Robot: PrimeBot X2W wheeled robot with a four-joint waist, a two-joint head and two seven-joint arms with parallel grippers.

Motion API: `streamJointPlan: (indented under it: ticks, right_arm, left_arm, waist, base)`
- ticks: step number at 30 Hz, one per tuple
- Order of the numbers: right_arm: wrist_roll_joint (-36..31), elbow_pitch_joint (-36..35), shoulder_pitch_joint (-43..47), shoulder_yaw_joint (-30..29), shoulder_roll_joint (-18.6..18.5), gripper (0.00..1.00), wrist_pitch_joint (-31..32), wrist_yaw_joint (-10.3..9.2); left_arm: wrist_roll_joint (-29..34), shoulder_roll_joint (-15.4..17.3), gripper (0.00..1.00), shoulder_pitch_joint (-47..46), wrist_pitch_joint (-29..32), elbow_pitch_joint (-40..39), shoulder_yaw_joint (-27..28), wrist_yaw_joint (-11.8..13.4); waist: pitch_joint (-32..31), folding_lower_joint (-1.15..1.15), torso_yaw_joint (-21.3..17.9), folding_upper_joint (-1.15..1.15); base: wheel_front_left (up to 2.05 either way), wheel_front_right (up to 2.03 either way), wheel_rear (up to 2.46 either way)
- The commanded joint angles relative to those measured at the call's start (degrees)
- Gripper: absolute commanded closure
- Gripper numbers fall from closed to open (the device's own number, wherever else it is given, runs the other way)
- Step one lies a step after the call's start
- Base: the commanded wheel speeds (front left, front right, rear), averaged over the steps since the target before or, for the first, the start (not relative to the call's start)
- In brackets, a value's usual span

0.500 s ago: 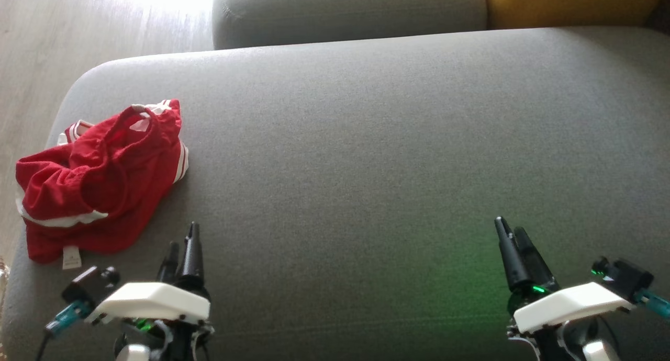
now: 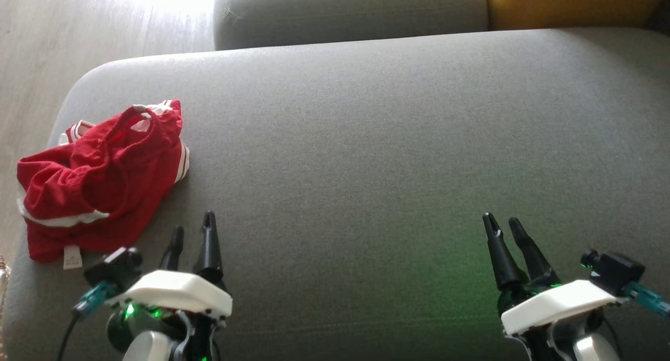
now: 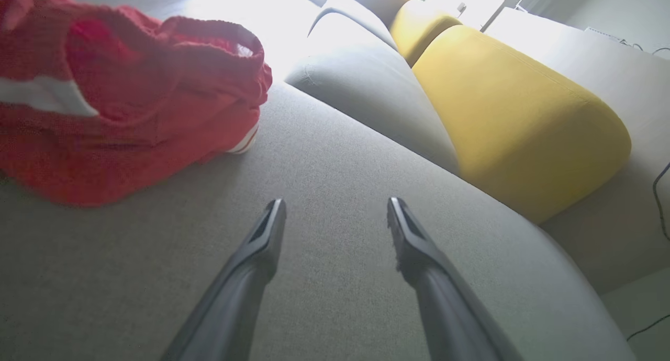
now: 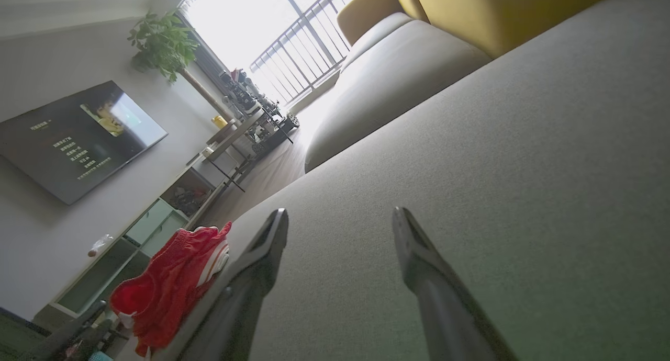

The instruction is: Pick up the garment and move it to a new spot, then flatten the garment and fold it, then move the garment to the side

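Note:
The garment (image 2: 99, 180) is a crumpled red piece with white stripes and a small white tag, lying at the left end of the grey sofa seat (image 2: 366, 141). It also shows at the upper left of the left wrist view (image 3: 120, 104) and at the lower left of the right wrist view (image 4: 167, 288). My left gripper (image 2: 193, 225) hovers open just right of and nearer than the garment, apart from it, nothing between its fingers (image 3: 267, 230). My right gripper (image 2: 502, 222) stands open over the bare seat at the lower right, far from the garment.
A second grey cushion (image 2: 345, 10) and a yellow cushion (image 2: 565, 5) lie beyond the seat. Pale wooden floor (image 2: 47, 47) borders the seat's left edge. The right wrist view shows a wall TV (image 4: 78, 141), a low shelf unit and a plant.
Both grippers have turned so their fingers now show spread apart; the left one has shifted slightly up and right, the right one slightly left. The garment lies as before.

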Motion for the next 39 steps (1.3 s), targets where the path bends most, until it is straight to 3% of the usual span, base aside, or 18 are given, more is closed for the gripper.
streamJointPlan:
  ticks: [1, 19, 39]
  right_arm:
    - [-1.91, -2.58, -3.22, 1.2, -0.57, 0.0, -0.91, -0.01]
    - [-12.13, -4.78, -3.24, 0.61, -0.72, 0.0, -3.95, -0.01]
    - [-25.26, -5.3, -3.84, -0.78, -0.87, 0.0, -7.16, -0.01]
  left_arm:
    - [2.0, 1.17, 0.0, -3.5, -0.8, -2.55, 0.5, 0.61]
    - [15.0, 4.94, 0.0, -5.61, -3.81, -6.53, -7.13, 8.06]
    - [26.39, 6.83, 0.0, -7.04, -6.99, -9.76, -12.35, 13.12]
  waist:
    - [-0.01, 0.0, 0.0, 0.0]
    - [-0.08, 0.0, -0.04, 0.0]
    - [-0.05, 0.0, -0.08, 0.0]
  base:
    - [0.0, 0.0, 0.0]
    - [0.0, 0.0, 0.0]
    - [0.0, 0.0, 0.0]
